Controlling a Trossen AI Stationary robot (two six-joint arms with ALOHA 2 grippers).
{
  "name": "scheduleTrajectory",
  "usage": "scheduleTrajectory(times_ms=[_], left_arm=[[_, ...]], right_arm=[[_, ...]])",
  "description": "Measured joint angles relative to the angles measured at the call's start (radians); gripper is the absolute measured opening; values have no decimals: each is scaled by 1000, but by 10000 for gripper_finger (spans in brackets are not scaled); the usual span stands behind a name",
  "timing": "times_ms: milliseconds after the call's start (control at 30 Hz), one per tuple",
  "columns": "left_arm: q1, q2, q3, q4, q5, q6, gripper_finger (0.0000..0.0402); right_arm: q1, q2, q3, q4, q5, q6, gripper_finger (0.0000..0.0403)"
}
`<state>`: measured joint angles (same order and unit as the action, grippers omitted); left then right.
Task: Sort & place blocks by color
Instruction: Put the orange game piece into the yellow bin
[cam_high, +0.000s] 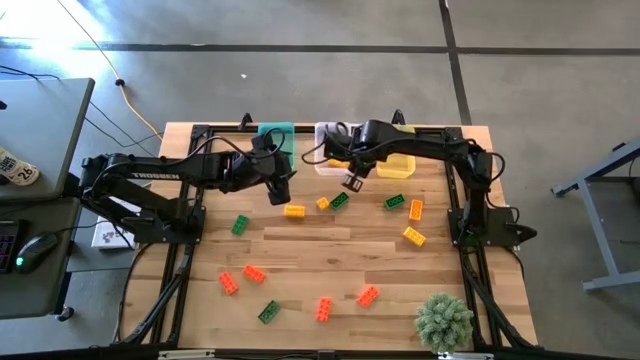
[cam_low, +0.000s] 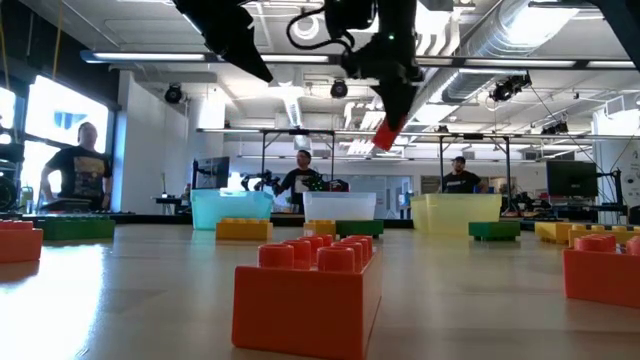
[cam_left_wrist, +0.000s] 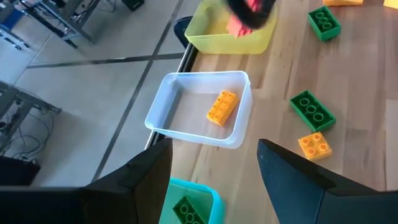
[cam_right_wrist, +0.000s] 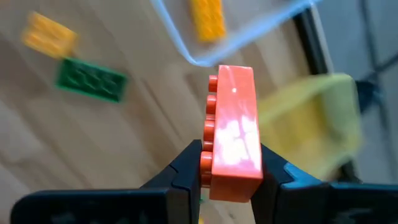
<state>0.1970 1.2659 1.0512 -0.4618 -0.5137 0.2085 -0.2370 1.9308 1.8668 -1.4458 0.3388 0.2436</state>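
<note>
My right gripper (cam_high: 352, 182) hangs above the table in front of the clear bin (cam_high: 328, 160) and the yellow bin (cam_high: 397, 166), shut on an orange-red block (cam_right_wrist: 233, 134). My left gripper (cam_high: 279, 188) is open and holds nothing, hovering in front of the teal bin (cam_high: 278, 135). The clear bin holds a yellow block (cam_left_wrist: 222, 107), and a green block (cam_left_wrist: 186, 208) lies in the teal bin. Other blocks lie flat on the table, among them a yellow one (cam_high: 294, 211), a green one (cam_high: 339, 200) and an orange-red one (cam_high: 368, 295). My right gripper pinches the orange-red block between its two fingers (cam_right_wrist: 186, 168) by one end (cam_right_wrist: 231, 177). One finger is on the studded face and the other on the opposite face. The block reaches out past the fingertips, hanging tilted below the gripper (cam_low: 388, 130), lifted clear of the table.
Loose blocks are scattered over the middle and near part of the table, with green (cam_high: 394, 201), orange (cam_high: 416, 209) and yellow (cam_high: 414, 236) ones on the right. A fuzzy green plant (cam_high: 443, 320) stands at the near right corner. People stand in the room beyond the table.
</note>
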Motion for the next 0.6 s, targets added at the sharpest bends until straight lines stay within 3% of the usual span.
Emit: scheduleTrajectory(times_ms=[200, 367, 600], left_arm=[[0, 0, 0, 10, -7, 1, 225], [1, 0, 0, 23, -20, 2, 225], [1, 0, 0, 21, -48, 0, 225]], right_arm=[[4, -1, 0, -118, 127, 45, 74], [2, -20, -18, -117, 152, 52, 75], [-20, -215, -309, 19, 169, 96, 76]])
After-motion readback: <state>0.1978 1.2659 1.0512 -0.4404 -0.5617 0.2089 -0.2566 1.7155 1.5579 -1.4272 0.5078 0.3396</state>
